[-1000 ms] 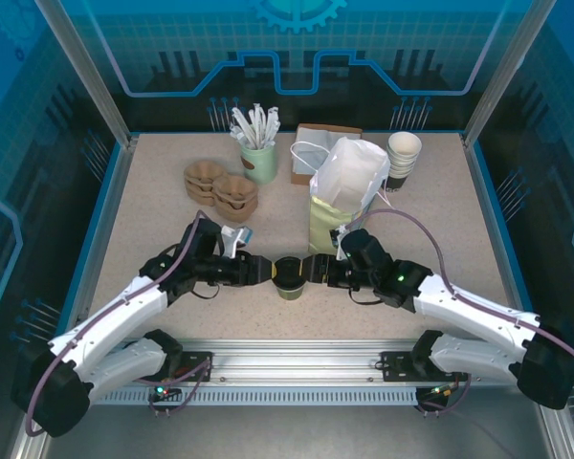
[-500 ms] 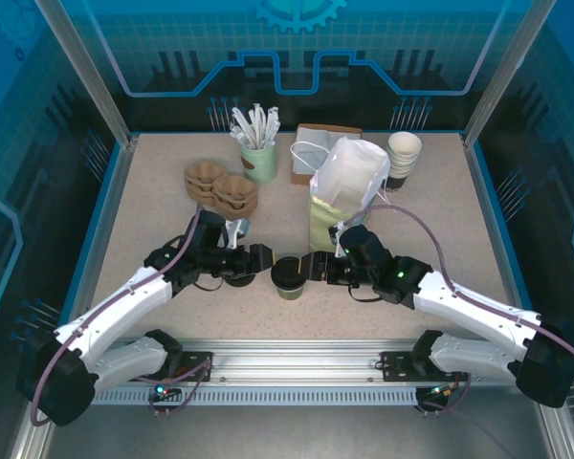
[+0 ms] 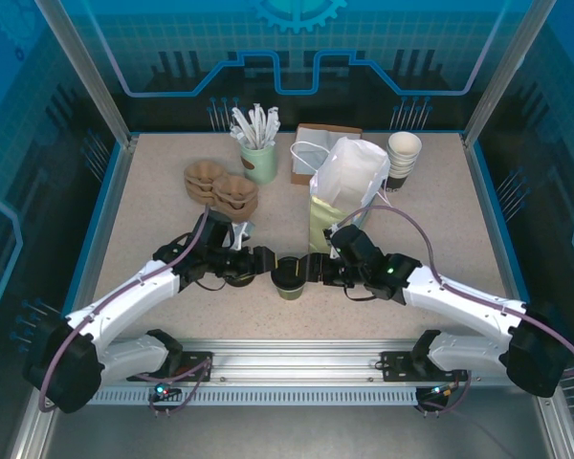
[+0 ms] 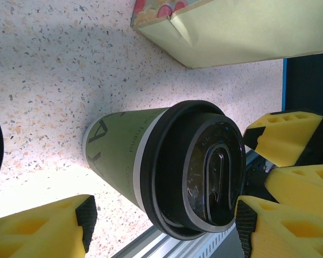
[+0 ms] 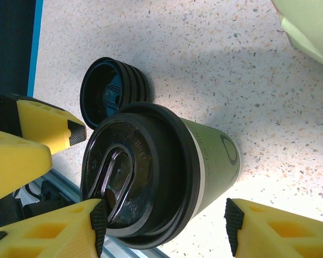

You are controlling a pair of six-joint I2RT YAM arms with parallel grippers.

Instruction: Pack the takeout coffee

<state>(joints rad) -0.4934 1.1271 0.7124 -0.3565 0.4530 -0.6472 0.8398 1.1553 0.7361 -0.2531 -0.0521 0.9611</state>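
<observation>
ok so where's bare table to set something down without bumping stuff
Bare table runs down the left, between the blue edge and the cup carriers. There is more on the right, between the paper bag and the right edge, in front of the cup stack. It is crowded at near centre: the left gripper and right gripper flank the takeout coffee, beside the lid stack.

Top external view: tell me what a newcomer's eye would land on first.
The takeout coffee, olive-green with a black lid, stands at the table's front centre. The left gripper and right gripper flank it from either side, jaws open around it. Just behind it rises a tall white-and-green paper bag.
</observation>
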